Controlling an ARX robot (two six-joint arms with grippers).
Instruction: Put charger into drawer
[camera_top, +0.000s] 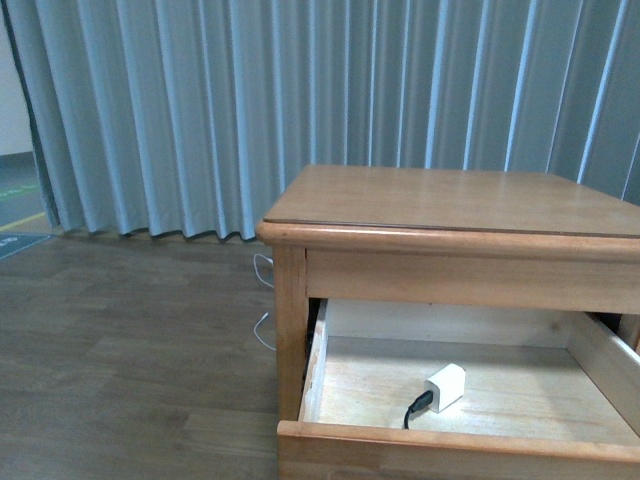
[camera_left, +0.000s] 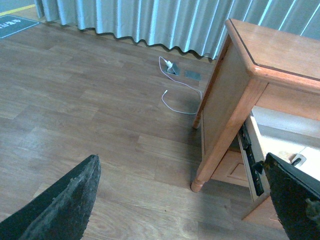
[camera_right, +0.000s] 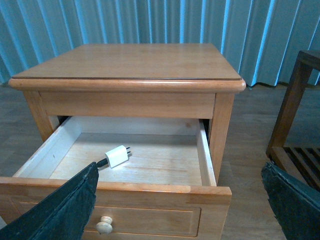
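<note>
Just ahead of the right pincer (camera_right: 180, 166) and lower than it, the drawer (camera_right: 150, 187) is standing pulled out of the nightstand (camera_right: 130, 60). The charger (camera_right: 117, 156) is lying flat on the pale bottom of this drawer, touching no wall. It is sitting in the gap between the two fingers, nearer to one finger (camera_right: 65, 210) than to the other. Its black cable is running toward that nearer finger and is getting hidden behind it. The right pincer is holding nothing, and its fingers are standing wide apart. The round knob (camera_right: 104, 226) of the drawer front is showing close under this pincer.

The left pincer (camera_left: 181, 156) is hanging over the wooden floor (camera_left: 75, 100), also with its fingers wide apart and nothing between them. The side of the nightstand is standing near one of its fingers. Well ahead of this pincer a thin white cable (camera_left: 180, 97) is lying on the floor, close to the curtain (camera_left: 150, 20).

From the front camera the charger (camera_top: 446, 386) is resting inside the open drawer (camera_top: 450, 437), and neither pincer is showing there.
</note>
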